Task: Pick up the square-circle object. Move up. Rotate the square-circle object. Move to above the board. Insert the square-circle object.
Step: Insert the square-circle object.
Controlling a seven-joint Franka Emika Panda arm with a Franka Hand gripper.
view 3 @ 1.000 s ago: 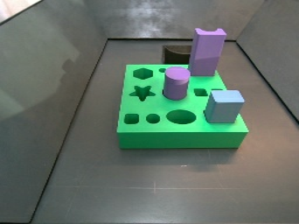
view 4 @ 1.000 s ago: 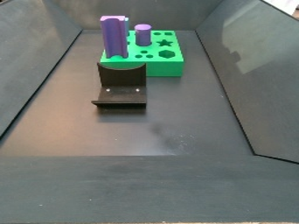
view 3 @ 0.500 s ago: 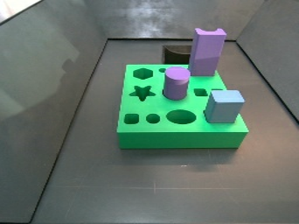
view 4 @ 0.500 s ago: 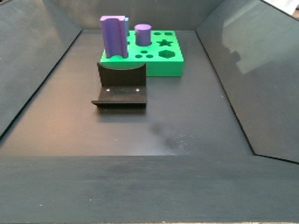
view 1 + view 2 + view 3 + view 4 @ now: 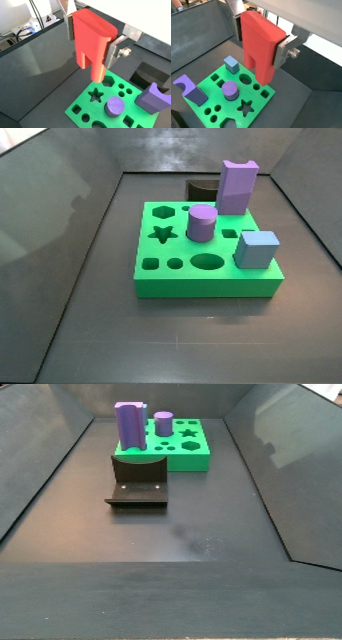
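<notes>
Fingers (image 5: 124,46) are clamped flat against the sides of the square-circle object (image 5: 92,42), and I've got the gripper (image 5: 261,36) high over the board (image 5: 167,278) in both wrist views, red legs pointing down above the cut-outs. On the board I see a purple cylinder (image 5: 202,224), a taller purple piece (image 5: 237,186) and a light-blue cube (image 5: 257,249). Neither side view catches the gripper. Fixture (image 5: 138,479) stands just beside the board.

Red square-circle object (image 5: 92,42) (silver gripper (image 5: 93,36)), green board (image 5: 201,253).
</notes>
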